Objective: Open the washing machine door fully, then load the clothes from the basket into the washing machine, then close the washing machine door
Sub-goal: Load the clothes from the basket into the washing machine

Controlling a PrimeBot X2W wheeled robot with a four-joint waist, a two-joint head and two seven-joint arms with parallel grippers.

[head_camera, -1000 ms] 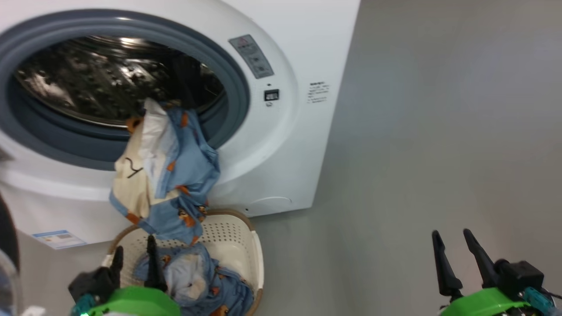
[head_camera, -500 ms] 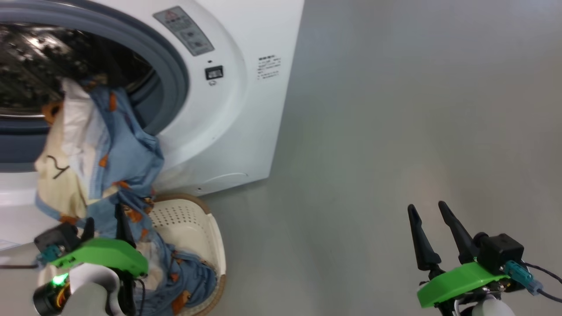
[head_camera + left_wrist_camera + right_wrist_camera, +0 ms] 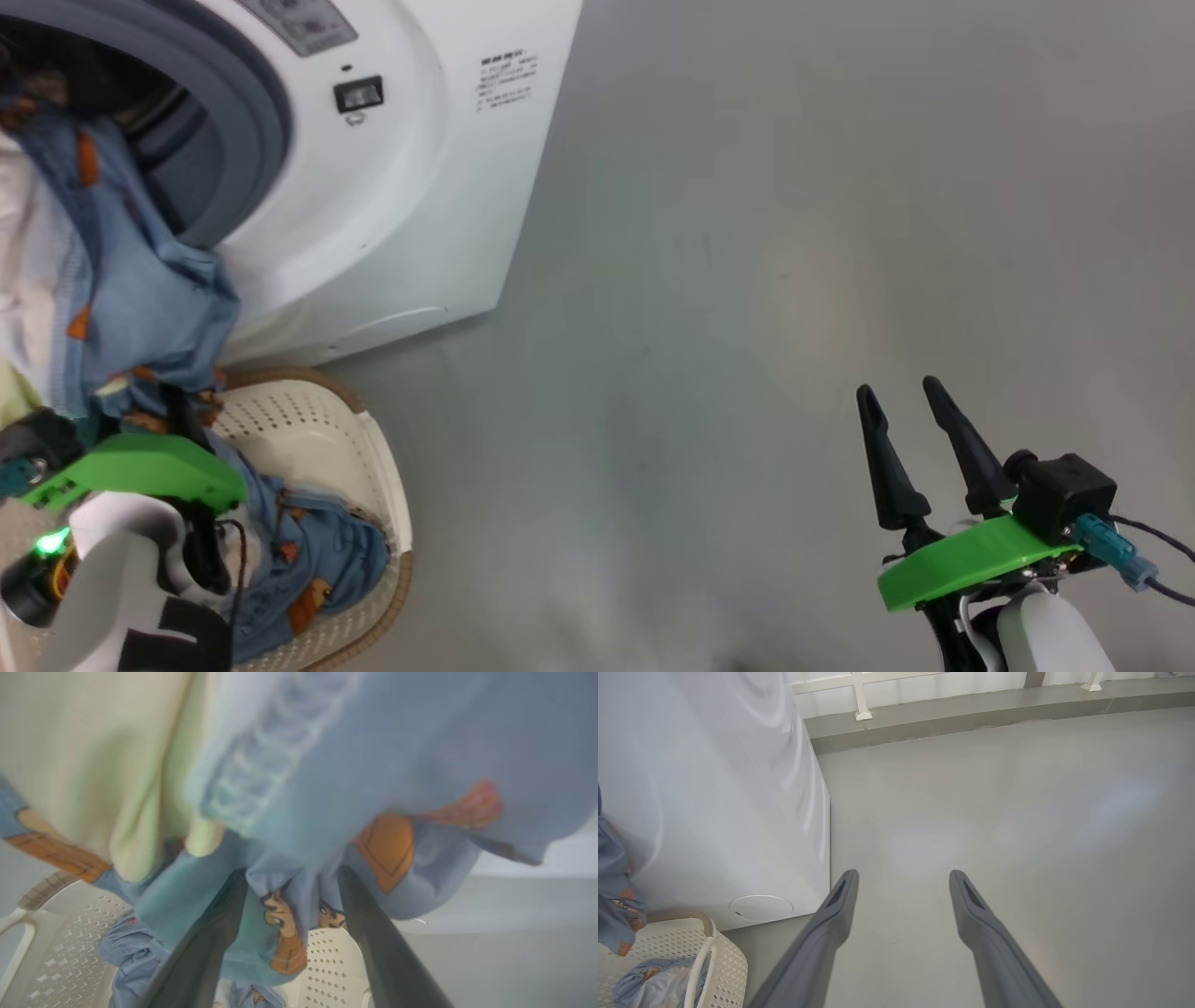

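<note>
The clothes (image 3: 350, 742), draped from the washer (image 3: 392, 187) just above the left claw (image 3: 290, 877), were straddled by that claw, held apart, likely for a lift inward; the right claw (image 3: 896, 387) was kept apart, idle, well aside.

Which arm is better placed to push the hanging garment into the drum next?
Left. The left gripper sits under the clothes hanging from the washing machine opening, fabric between its open fingers; the right gripper hangs open over the floor, aside.
</note>
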